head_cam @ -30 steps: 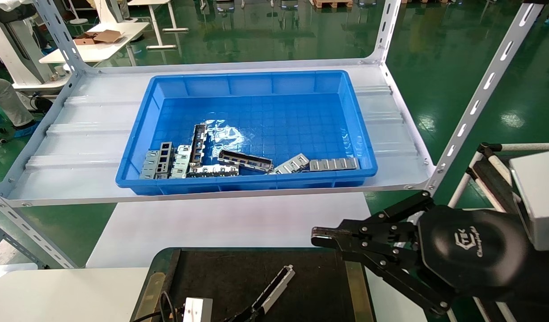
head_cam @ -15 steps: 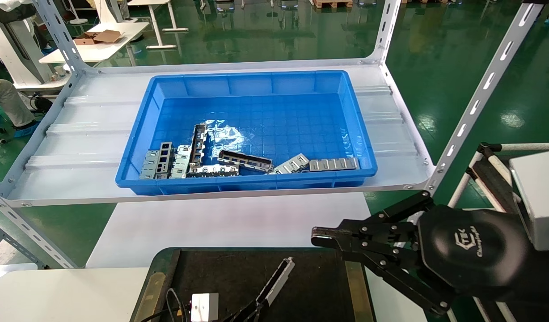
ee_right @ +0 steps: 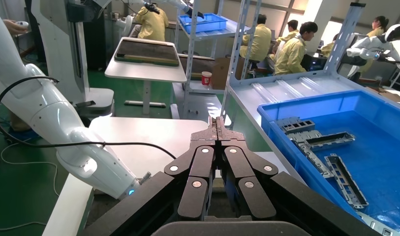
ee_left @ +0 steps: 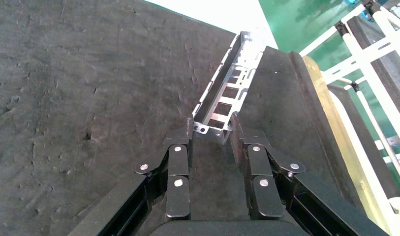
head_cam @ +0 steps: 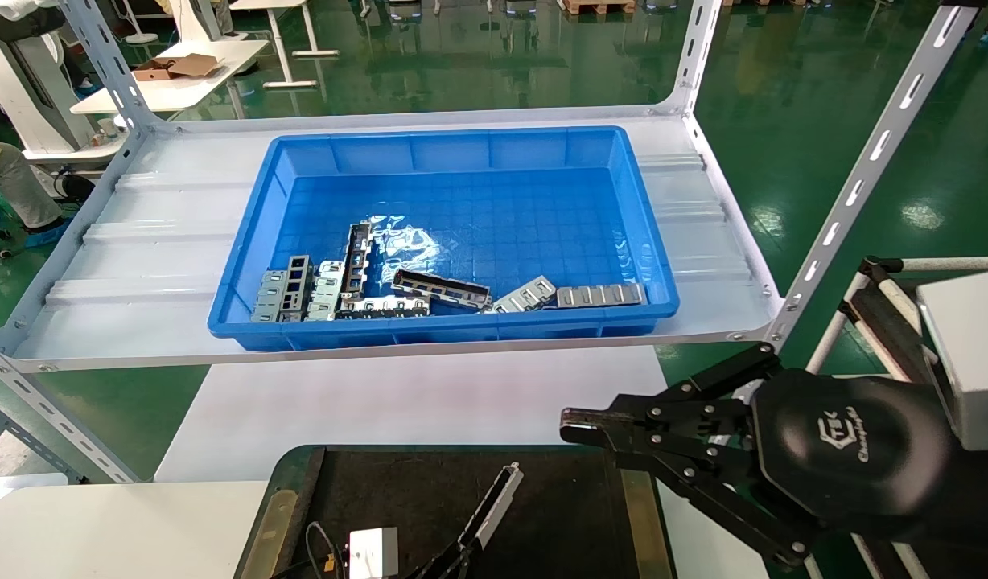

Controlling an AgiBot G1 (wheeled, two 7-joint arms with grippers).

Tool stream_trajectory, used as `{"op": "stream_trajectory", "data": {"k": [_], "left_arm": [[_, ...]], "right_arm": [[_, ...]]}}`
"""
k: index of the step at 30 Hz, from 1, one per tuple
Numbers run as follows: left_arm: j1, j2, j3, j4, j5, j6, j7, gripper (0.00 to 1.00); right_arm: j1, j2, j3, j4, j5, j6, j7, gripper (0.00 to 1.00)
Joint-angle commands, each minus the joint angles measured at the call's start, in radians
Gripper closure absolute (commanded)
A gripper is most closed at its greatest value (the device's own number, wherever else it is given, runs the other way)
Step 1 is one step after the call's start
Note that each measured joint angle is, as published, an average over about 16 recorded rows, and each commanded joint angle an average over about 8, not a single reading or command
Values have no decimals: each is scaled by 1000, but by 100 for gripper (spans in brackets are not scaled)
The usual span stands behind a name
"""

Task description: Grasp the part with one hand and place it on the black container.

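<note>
The part (head_cam: 494, 507), a long silver-grey channel bar, hangs slanted just over the black container (head_cam: 397, 490) at the bottom of the head view. My left gripper (head_cam: 464, 549) is shut on its near end. In the left wrist view the two fingers (ee_left: 188, 135) clamp the bar's end (ee_left: 211, 129), and the bar (ee_left: 230, 86) reaches out over the matte tray surface (ee_left: 65, 98) toward its rim. My right gripper (head_cam: 570, 426) is shut and empty, hovering at the tray's right side; its closed tips show in the right wrist view (ee_right: 217, 125).
A blue bin (head_cam: 462, 145) on the white shelf holds several more metal parts (head_cam: 442, 288). A slotted shelf post (head_cam: 856, 185) rises at the right. A white table (head_cam: 413, 402) lies between shelf and tray. People work at tables in the background (ee_right: 291, 44).
My left gripper has shifted slightly right and the held part has swung a little left and steeper over the tray. The right arm has not moved.
</note>
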Motion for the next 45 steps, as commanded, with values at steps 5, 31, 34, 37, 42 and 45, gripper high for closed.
{"op": "stream_trajectory", "data": {"k": [5,31,34,37,42,45], "left_arm": [[-4,19,12,3,-8,-37,5,100],[-23,46,39,5,-34,-82,17,0],[-26,41,36,2,-24,-69,20,0],[-31,28,28,-1,-6,-38,25,0],[-42,-12,7,-1,26,54,30,0],[-52,-45,-6,3,42,124,36,0]], "right_arm": [[0,0,0,0,0,0,0,98],[0,0,-1,0,0,0,0,0],[0,0,-1,0,1,0,0,0],[0,0,-1,0,1,0,0,0],[0,0,-1,0,1,0,0,0],[0,0,-1,0,1,0,0,0]]}}
